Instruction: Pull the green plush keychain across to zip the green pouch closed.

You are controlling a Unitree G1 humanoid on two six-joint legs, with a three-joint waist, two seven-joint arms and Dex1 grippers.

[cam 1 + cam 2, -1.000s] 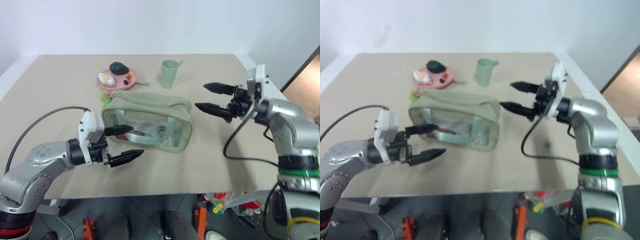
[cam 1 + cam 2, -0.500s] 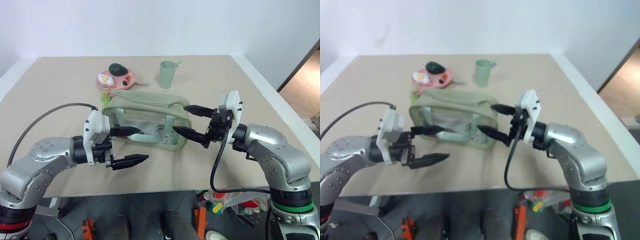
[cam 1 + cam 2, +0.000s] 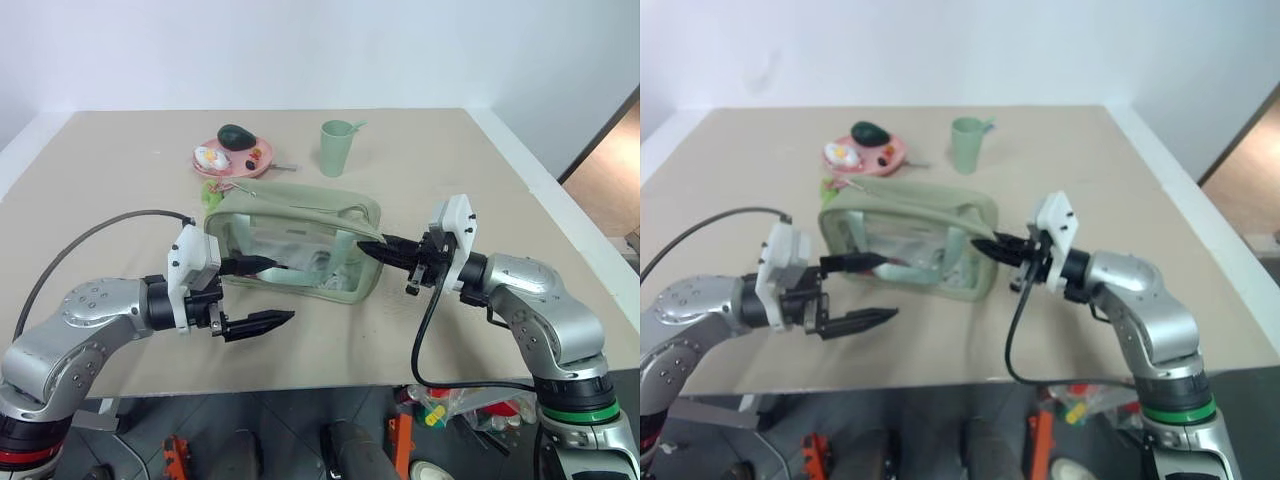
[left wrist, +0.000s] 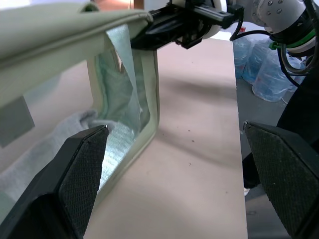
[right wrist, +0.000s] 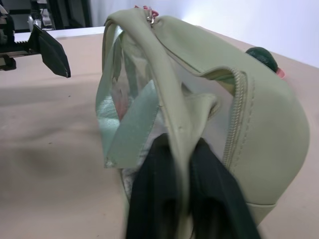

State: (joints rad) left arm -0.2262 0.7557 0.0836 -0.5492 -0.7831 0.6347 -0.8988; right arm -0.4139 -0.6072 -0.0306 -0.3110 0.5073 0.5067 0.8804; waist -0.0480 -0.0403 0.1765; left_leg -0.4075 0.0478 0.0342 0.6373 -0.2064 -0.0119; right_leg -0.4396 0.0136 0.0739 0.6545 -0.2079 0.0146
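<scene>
Fingers of your right gripper (image 3: 372,250) are pinching the green pouch (image 3: 290,245) at its right end; your left gripper (image 3: 262,293) is gaping beside its near-left corner, the green plush keychain (image 3: 210,192) lying at its far-left corner.

The green pouch (image 3: 295,240) sits mid-table, flanked by the right gripper (image 3: 372,249) pinching its end and the wide-open left gripper (image 3: 262,292) beside it. Behind it stand a pink plate (image 3: 232,158) and cup (image 3: 337,147); bare table (image 3: 110,180) lies left and right.

The green pouch (image 3: 300,240) — boxy, sage fabric, clear side panels — stands upright mid-table; the green plush keychain (image 3: 212,197) lies at its far-left corner.
</scene>
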